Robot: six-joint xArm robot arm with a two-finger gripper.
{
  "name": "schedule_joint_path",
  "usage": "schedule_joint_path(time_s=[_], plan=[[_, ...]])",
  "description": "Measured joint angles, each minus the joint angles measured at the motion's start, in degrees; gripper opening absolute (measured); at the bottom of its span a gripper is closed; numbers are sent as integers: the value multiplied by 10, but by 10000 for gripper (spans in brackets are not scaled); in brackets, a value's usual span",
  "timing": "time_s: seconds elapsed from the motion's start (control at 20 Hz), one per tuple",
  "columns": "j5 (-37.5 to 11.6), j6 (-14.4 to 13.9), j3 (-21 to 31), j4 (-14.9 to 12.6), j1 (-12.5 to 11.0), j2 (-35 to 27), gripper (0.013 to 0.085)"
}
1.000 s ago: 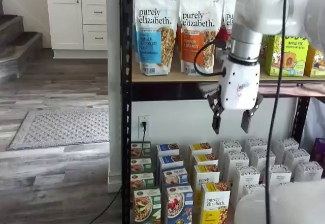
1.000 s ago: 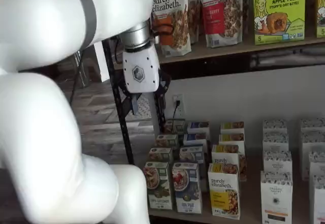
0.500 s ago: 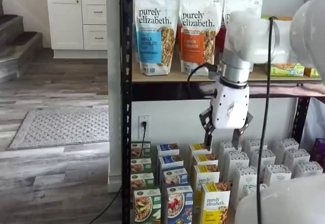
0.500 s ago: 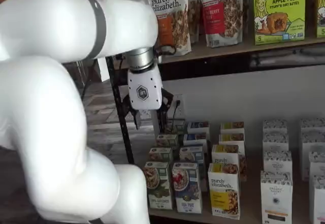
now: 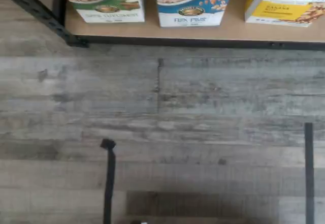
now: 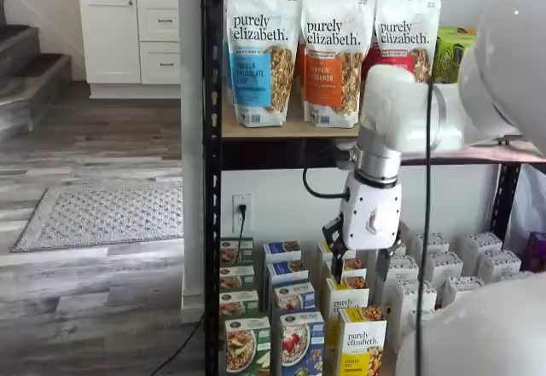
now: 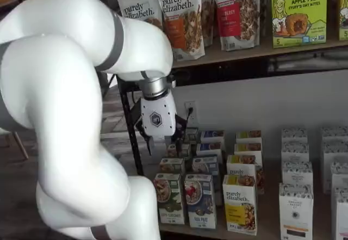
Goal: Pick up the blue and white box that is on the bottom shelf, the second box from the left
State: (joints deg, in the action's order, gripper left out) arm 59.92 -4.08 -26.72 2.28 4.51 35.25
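Note:
The blue and white box (image 7: pixel 199 199) stands upright at the front of the bottom shelf (image 5: pixel 152 31), between a green-fronted box (image 7: pixel 169 196) and a yellow "purely elizabeth" box (image 7: pixel 240 203). It also shows in a shelf view (image 6: pixel 298 342) and in the wrist view (image 5: pixel 193 0). My gripper (image 7: pixel 163 142) hangs above the front boxes, out in front of the rack, and holds nothing. Its two black fingers (image 7: pixel 148 142) stand apart with a plain gap. It also shows in a shelf view (image 6: pixel 363 257), higher than the blue and white box.
A black rack post (image 6: pixel 212 180) stands just left of the box rows. More rows of small boxes stand behind the front ones, with white boxes (image 7: pixel 296 202) to the right. Granola bags (image 6: pixel 264 52) stand on the upper wooden tier. Wood floor (image 5: pixel 162 132) lies before the shelf.
The gripper has come down from the upper tier's level toward the bottom shelf boxes and shifted closer to the rack post. Its fingers stay apart and empty.

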Motion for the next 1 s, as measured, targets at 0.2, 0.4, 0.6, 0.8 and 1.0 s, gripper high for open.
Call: schedule_joint_path(time_s=[0.2, 0.4, 0.6, 0.8, 1.0], plan=[[-60, -12, 15, -13, 7, -39, 850], [-108, -11, 21, -6, 10, -75, 850], [-167, 6, 33, 17, 12, -102, 850], [-202, 8, 32, 18, 12, -139, 850], [-244, -7, 35, -1, 15, -166, 850]])
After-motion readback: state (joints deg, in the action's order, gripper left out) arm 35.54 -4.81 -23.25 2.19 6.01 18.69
